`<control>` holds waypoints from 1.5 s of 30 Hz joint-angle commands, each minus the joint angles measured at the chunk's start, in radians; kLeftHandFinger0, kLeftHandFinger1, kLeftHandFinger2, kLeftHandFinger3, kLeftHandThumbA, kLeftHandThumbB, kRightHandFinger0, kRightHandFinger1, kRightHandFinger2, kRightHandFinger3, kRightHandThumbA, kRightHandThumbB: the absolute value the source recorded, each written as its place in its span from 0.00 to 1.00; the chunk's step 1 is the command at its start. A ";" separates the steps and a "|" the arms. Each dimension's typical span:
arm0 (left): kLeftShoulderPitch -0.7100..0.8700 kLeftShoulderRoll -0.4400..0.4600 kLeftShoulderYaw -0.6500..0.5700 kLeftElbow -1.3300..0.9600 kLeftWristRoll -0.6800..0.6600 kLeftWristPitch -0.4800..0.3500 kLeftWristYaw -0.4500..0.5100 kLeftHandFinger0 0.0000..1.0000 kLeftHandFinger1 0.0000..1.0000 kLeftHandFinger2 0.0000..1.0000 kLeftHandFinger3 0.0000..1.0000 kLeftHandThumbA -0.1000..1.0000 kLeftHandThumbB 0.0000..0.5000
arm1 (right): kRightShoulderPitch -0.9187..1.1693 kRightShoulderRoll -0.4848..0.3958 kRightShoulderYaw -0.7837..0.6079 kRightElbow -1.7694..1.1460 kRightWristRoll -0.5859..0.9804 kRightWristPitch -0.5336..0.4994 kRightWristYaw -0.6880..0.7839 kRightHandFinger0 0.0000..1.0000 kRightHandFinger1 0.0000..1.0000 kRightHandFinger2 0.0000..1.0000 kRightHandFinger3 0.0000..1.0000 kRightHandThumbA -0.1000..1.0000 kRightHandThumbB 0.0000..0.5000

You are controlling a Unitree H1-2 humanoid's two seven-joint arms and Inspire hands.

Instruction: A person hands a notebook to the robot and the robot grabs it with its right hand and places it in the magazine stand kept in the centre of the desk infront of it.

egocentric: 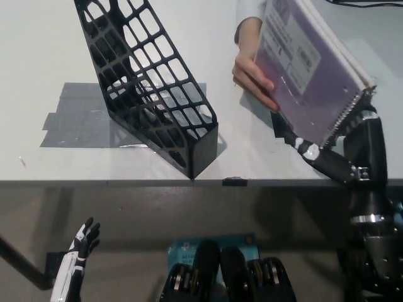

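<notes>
At the upper right of the frame, our black right hand point(352, 141) sits beneath the purple spiral-bound notebook point(312, 69), fingers not yet clamped; a person's hand point(252, 72) holds it. Placing into the black mesh magazine stand point(148, 88) remains. Our white left hand point(79, 248) rests lower left, fingers apart.

a pale grey desk point(38, 56) carries a black lattice magazine stand point(151, 94) standing on a patch of grey tape point(72, 119) near the desk's front edge, left of centre, with a small black clip point(233, 182) on the front edge just right of the stand.
</notes>
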 commanded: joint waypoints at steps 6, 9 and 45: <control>-0.021 0.023 -0.002 -0.019 0.000 -0.037 0.006 1.00 1.00 1.00 1.00 1.00 1.00 | -0.125 -0.004 0.001 0.079 -0.027 -0.039 -0.020 1.00 1.00 1.00 1.00 1.00 0.41; -0.024 0.026 -0.004 -0.019 -0.003 -0.037 0.001 1.00 1.00 1.00 1.00 1.00 1.00 | -0.172 -0.014 -0.014 0.155 -0.028 -0.046 -0.036 1.00 1.00 1.00 1.00 1.00 0.42; -0.056 0.036 -0.002 -0.021 0.001 -0.037 0.001 1.00 1.00 1.00 1.00 1.00 1.00 | -0.347 0.007 -0.067 0.253 0.028 0.003 -0.077 0.58 0.67 0.73 0.70 1.00 0.18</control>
